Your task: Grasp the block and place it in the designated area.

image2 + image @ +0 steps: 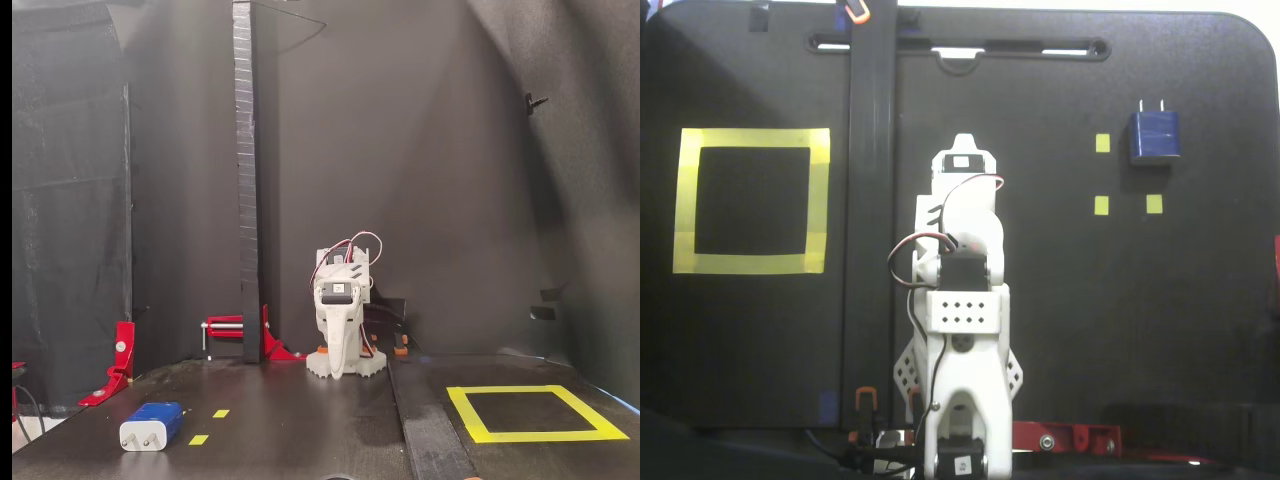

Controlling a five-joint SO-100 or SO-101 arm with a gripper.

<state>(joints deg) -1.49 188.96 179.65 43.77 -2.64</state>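
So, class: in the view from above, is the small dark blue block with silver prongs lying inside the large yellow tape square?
No: the small dark blue block lies at the right by tiny yellow squares, far from the large yellow tape square.

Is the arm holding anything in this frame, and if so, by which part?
Nothing is held. The block lies alone on the table, far from the folded arm's gripper.

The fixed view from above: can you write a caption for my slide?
White robot arm folded at centre, small dark blue block with silver prongs at right, big yellow tape square empty at left.
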